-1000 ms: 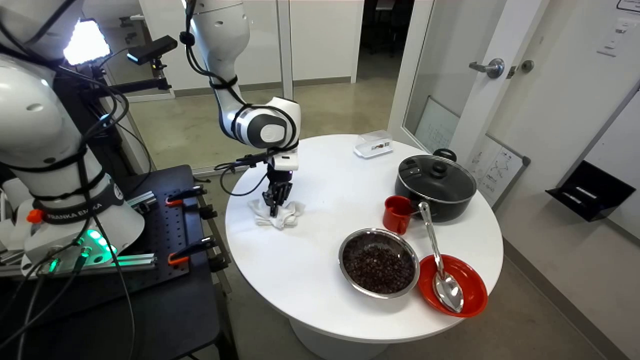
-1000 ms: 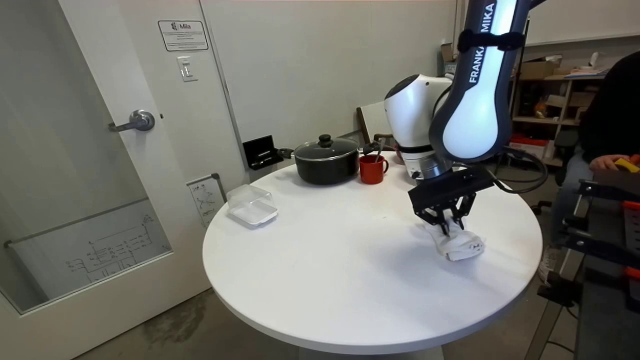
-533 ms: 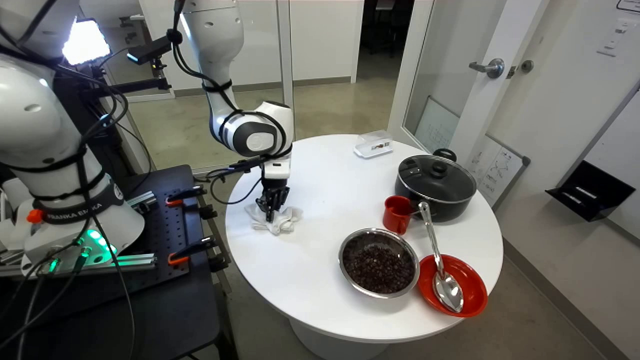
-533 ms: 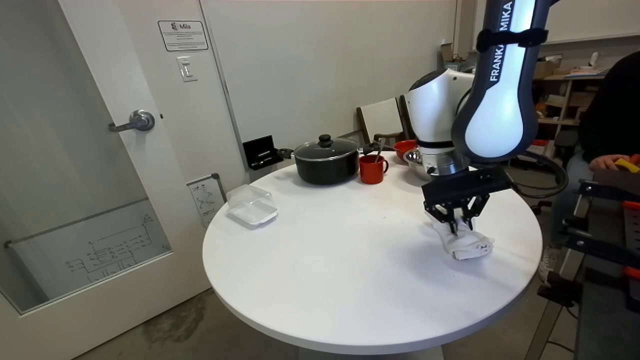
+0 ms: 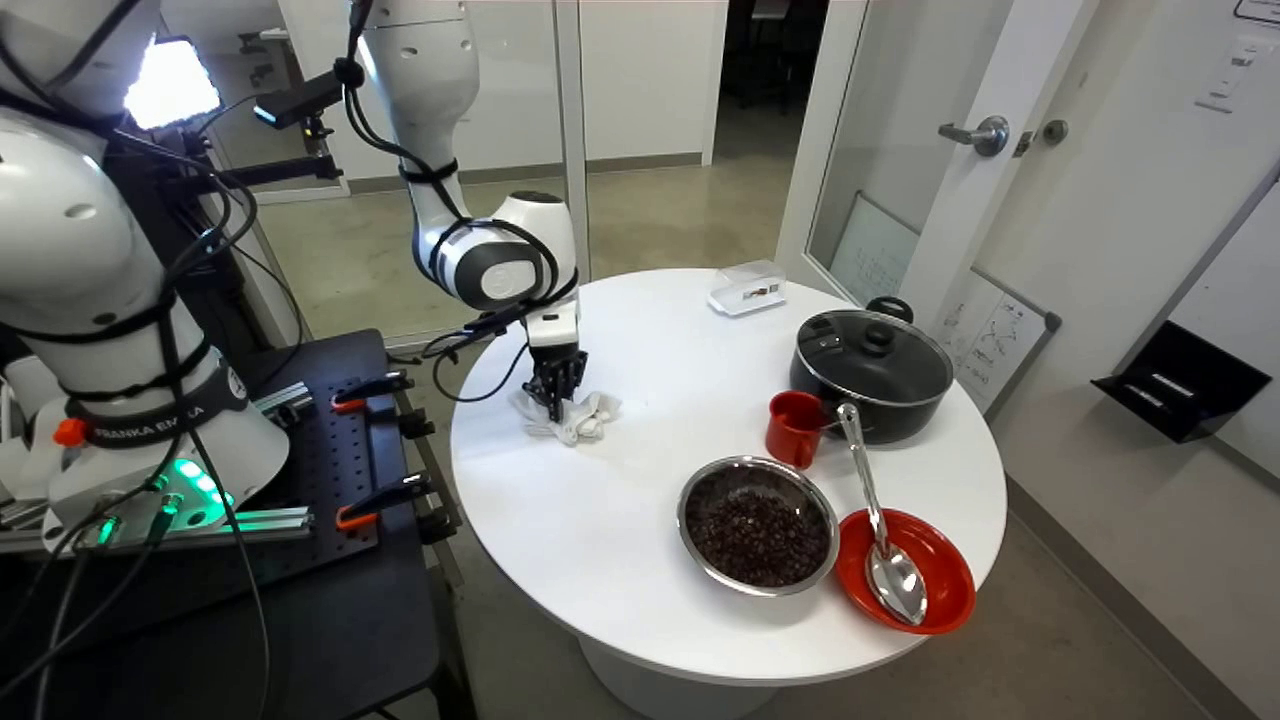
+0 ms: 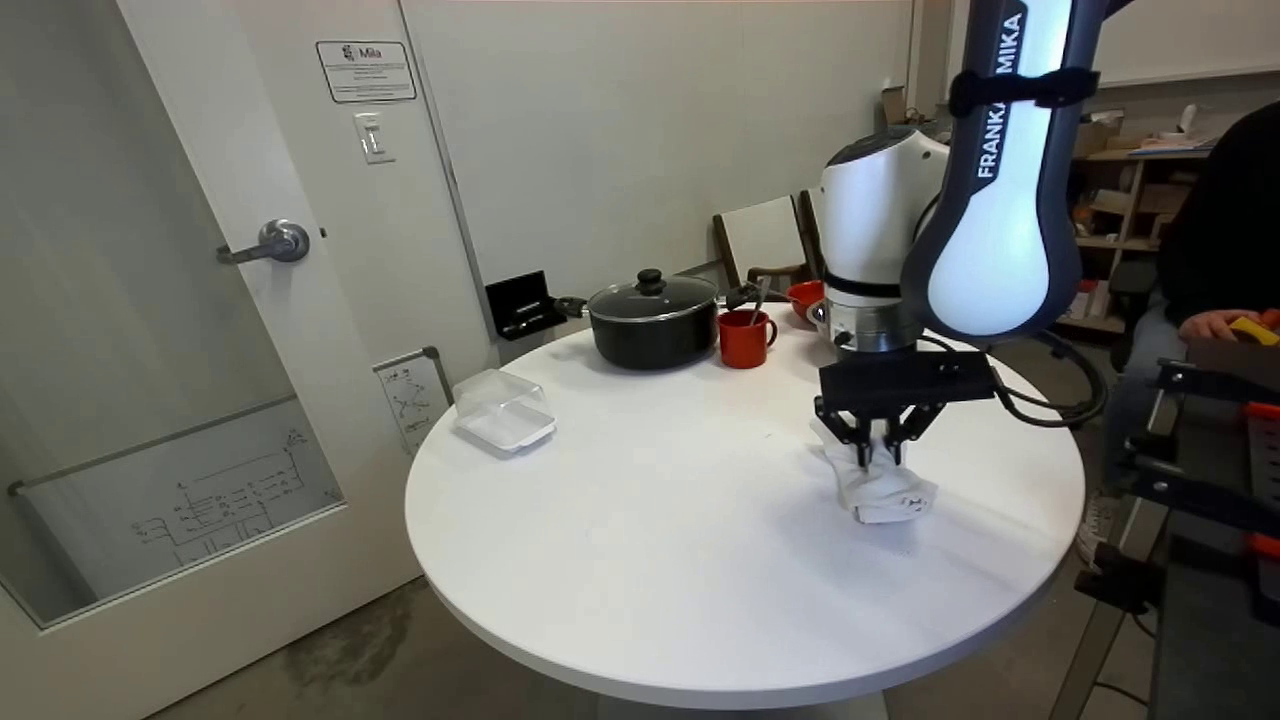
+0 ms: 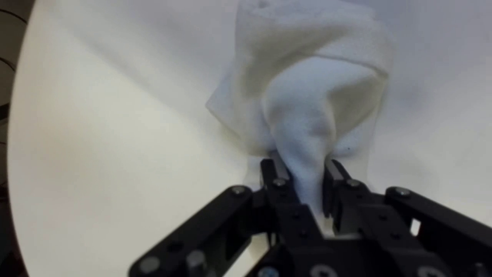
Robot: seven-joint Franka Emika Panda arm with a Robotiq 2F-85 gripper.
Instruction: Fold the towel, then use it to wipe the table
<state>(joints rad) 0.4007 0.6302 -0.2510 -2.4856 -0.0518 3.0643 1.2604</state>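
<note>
The black gripper (image 7: 305,181) is clamped on a ridge of the towel (image 7: 300,100), soft white cloth in loose folds on the smooth round table (image 6: 620,570). Farther off stand a clear plastic box (image 6: 503,412), a red mug (image 6: 741,342), a dark lidded pot (image 6: 652,338).

Plenty of room lower left, a wall of obstacles higher up!
And in an exterior view the white table (image 6: 620,540) sweeps free from the gripper (image 6: 880,457), right of centre, all the way to the lower-left rim! Left of centre, a clear container (image 6: 505,415) blocks the edge; just above centre, the pot (image 6: 650,335) and red mug (image 6: 742,342) form a barrier. The arm (image 6: 985,250) fills the upper right, room behind it hard to judge. In an exterior view, lower right, metal bowl (image 5: 768,474) and red dish (image 5: 950,570) crowd the rim, a spoon (image 5: 898,583) jutting potward.
</note>
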